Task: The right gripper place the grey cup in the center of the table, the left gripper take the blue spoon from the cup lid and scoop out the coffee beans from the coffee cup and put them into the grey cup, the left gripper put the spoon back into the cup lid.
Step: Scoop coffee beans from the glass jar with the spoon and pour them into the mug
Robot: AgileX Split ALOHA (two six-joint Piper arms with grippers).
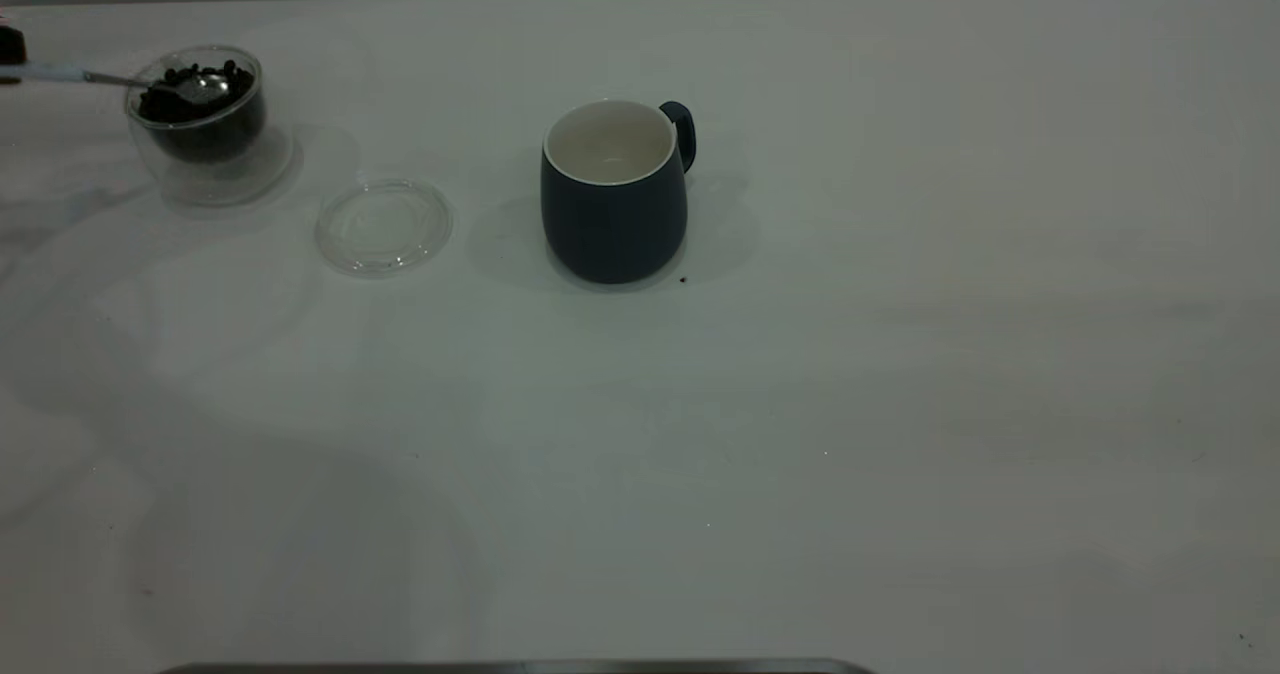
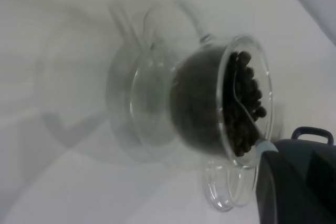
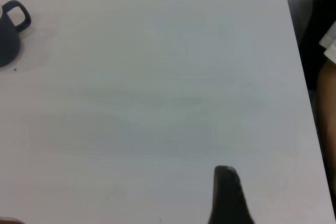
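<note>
At the far left edge of the bench (image 1: 900, 354), the left end effector (image 1: 10, 49) grips the pale handle of the spoon (image 1: 150, 84), whose bowl lies among the coffee beans (image 1: 195, 94) inside the glass cup (image 1: 200, 119). The glass lid (image 1: 383, 226) lies bare, just right of the cup. The grey mug (image 1: 615, 194) stands upright near the bench center; only one fingertip (image 3: 227, 195) of the right end effector shows, so its opening cannot be determined.

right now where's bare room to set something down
Table is bare right of the grey cup and in the open middle. Crowded at far left: coffee cup with spoon in it, lid beside.
</note>
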